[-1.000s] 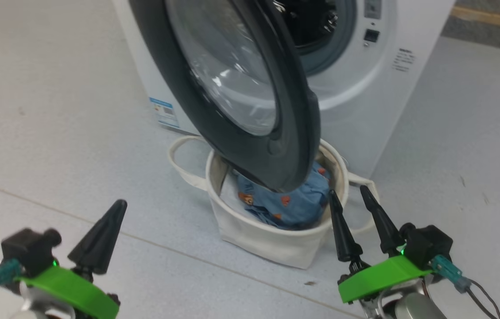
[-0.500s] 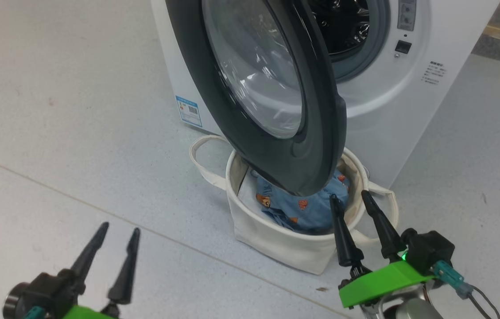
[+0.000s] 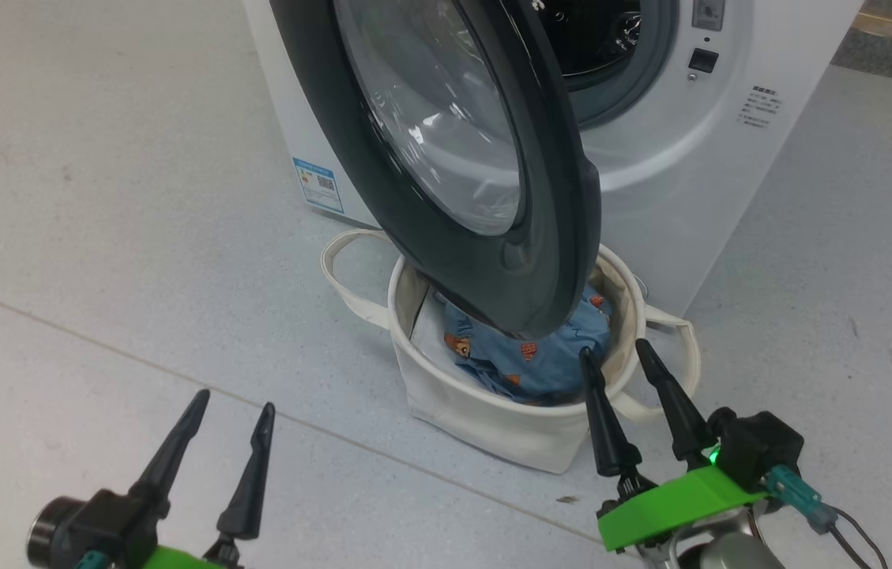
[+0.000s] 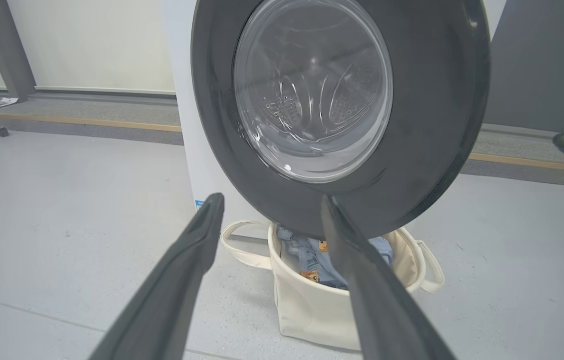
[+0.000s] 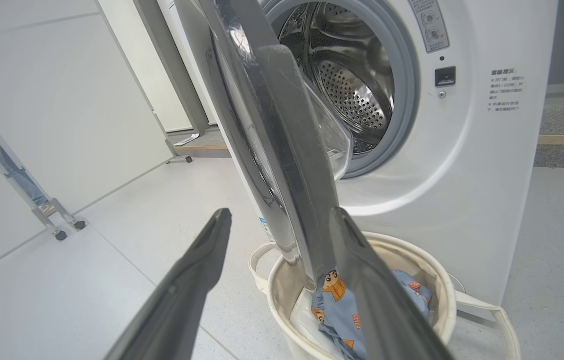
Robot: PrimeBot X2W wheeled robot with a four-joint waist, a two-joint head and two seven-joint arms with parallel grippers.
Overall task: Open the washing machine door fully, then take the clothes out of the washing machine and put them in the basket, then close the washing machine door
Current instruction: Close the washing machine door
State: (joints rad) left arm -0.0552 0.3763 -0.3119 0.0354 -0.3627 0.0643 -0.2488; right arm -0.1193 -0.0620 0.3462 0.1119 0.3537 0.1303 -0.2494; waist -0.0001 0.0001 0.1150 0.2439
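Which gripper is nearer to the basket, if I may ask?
Right. The right gripper hovers at the basket's near rim; the left gripper is well away, to its left.

Bright even light, faint shadows on floor (image 3: 98, 237), glare spots on washing machine door (image 3: 446, 158), wrist views bowed at edges

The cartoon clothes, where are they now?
The clothes lie in the basket in front of the washing machine, under the open washing machine door, mid head view, just beyond the right gripper.
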